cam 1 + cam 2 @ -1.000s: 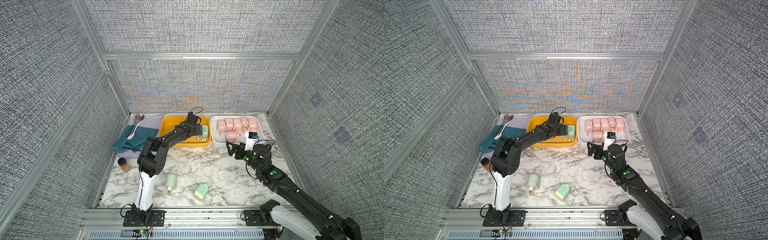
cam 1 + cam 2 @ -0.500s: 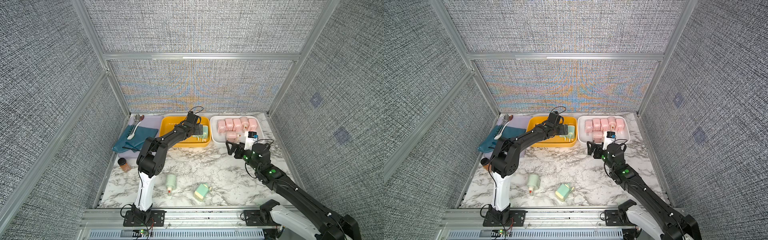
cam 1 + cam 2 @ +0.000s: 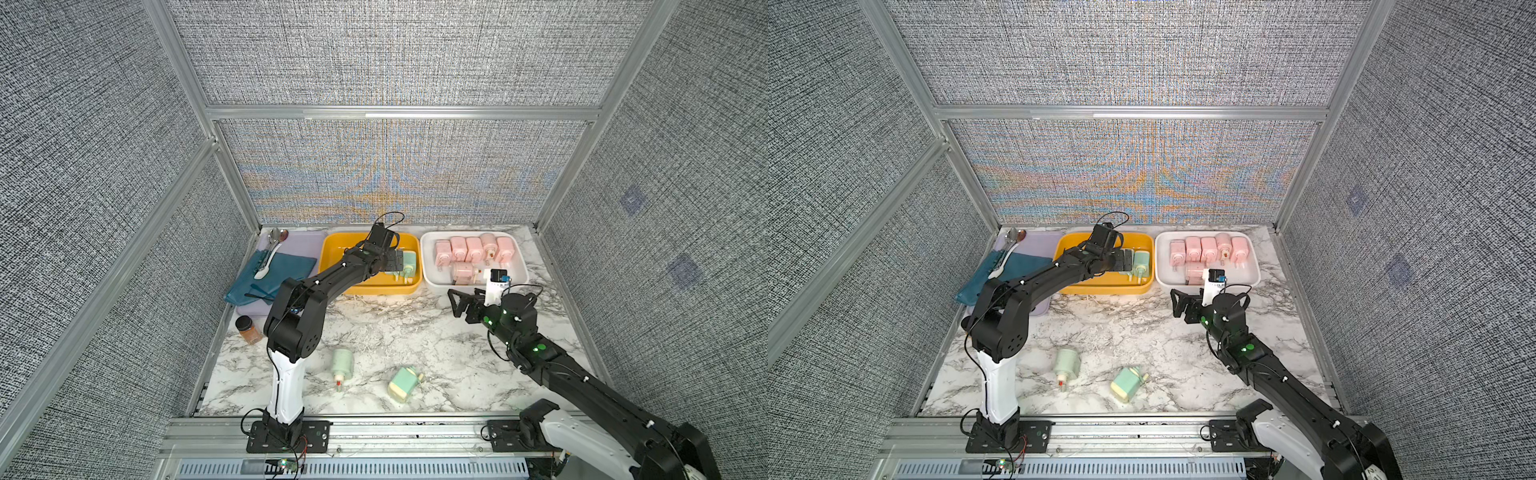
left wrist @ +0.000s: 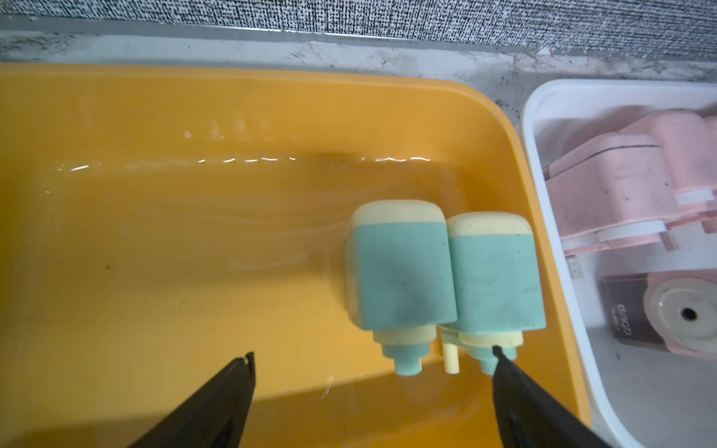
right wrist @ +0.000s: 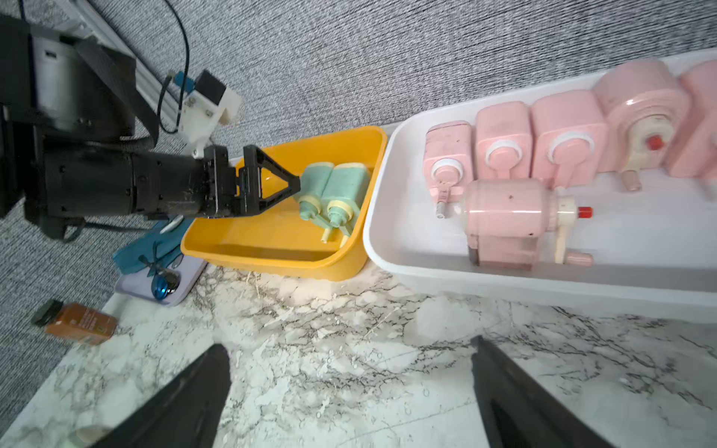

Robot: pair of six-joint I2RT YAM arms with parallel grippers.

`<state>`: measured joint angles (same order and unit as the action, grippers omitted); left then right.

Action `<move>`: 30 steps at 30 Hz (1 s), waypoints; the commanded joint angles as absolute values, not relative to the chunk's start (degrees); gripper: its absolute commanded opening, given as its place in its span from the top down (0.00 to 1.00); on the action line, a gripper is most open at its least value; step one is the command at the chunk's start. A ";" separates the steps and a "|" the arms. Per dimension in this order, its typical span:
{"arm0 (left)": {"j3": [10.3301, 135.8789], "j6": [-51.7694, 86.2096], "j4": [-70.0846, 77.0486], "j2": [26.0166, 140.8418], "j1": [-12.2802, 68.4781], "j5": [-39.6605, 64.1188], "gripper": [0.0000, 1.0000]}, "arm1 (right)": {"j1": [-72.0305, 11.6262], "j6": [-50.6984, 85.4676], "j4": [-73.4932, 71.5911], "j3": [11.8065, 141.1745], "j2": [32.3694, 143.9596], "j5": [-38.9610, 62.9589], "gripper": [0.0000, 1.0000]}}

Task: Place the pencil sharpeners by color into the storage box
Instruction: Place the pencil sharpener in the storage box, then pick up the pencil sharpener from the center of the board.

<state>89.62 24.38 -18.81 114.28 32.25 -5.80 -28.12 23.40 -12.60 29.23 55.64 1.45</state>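
Two mint green pencil sharpeners lie side by side in the yellow storage box, at its right end. My left gripper hovers open and empty just short of their crank ends, inside the box. Two more green sharpeners lie on the marble, one on its side and one tilted. Several pink sharpeners fill the white storage box. My right gripper stands open and empty over bare marble in front of the white box.
A brown spice jar stands by the left wall. A lilac tray with a teal cloth and spoons sits at the back left. Fabric walls close three sides, and a metal rail runs along the front.
Hardly anything differs. The right gripper has barely moved. Both grippers stay open and the sharpeners lie where they were.
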 commanded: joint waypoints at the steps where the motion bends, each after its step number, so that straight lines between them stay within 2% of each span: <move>1: 88.77 22.36 -22.93 110.91 32.48 -4.47 0.01 | -30.93 18.69 -8.88 31.57 57.64 4.93 0.01; 8: 82.70 19.37 -28.95 103.07 35.01 -8.20 0.01 | -42.17 16.70 -3.84 32.89 60.03 2.20 0.01; 17: 75.39 17.72 -38.37 92.90 39.77 -11.70 0.01 | -58.20 17.78 1.99 31.77 56.40 7.04 0.01; 23: 72.21 20.67 -47.02 88.33 44.39 -9.33 0.01 | -68.46 22.32 7.09 32.52 56.76 -2.08 0.01; 30: 66.81 22.43 -49.49 85.80 46.26 1.38 0.01 | -76.95 26.27 7.41 31.29 59.79 -11.83 0.01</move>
<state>67.77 21.30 -47.13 86.26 45.69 -4.36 -75.26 24.10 6.94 31.40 58.65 -5.78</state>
